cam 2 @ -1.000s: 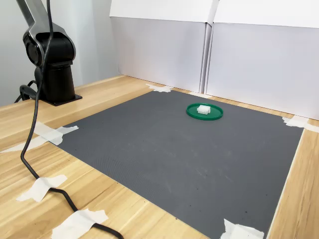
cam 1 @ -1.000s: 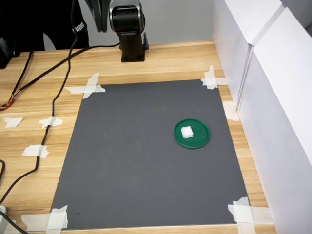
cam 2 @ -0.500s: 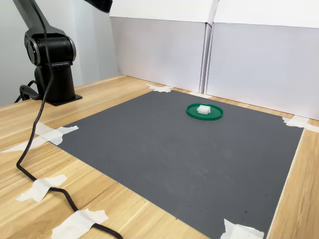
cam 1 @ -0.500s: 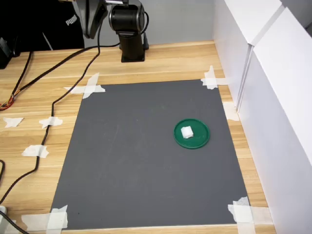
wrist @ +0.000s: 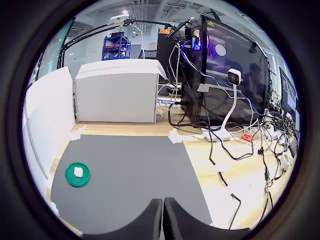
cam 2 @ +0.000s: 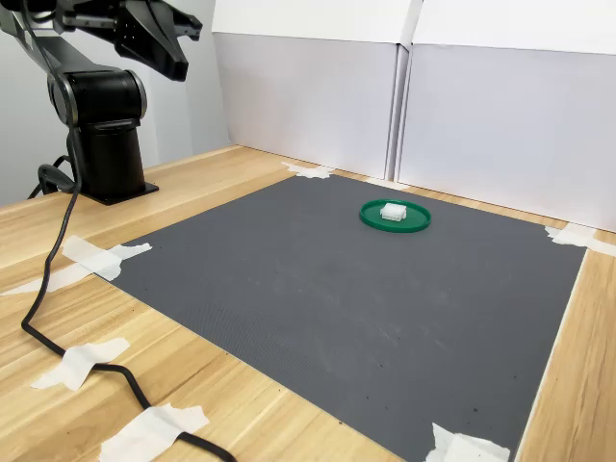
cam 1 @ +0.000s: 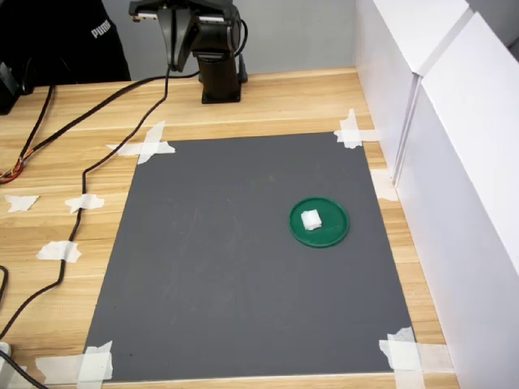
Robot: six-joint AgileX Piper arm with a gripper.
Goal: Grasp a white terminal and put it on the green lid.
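The gripper (wrist: pixel 163 220) sits empty up above the arm's base (cam 2: pixel 108 154), its two dark fingers pressed together with only a hairline seam between them in the wrist view, nothing held. In the second exterior view it (cam 2: pixel 178 53) pokes out high at about ten o'clock of the picture, well apart from the mat. In the first exterior view the folded arm (cam 1: pixel 190 32) is at twelve o'clock, over the wooden table (cam 1: pixel 276 101).

Out on the grey mat (cam 1: pixel 227 267), the green lid (cam 1: pixel 319 222) lies flat, off at three o'clock from the mat's middle in the first exterior view, near the white wall panels (cam 1: pixel 454 162). The white terminal (cam 1: pixel 310 219) rests on the lid, a touch toward nine o'clock of its centre. The wrist view shows the same pair, terminal (wrist: pixel 78 172) on lid (wrist: pixel 77 175). White tape strips (cam 1: pixel 146 144) pin the mat's corners, and a black cable (cam 1: pixel 89 170) trails across the wood.
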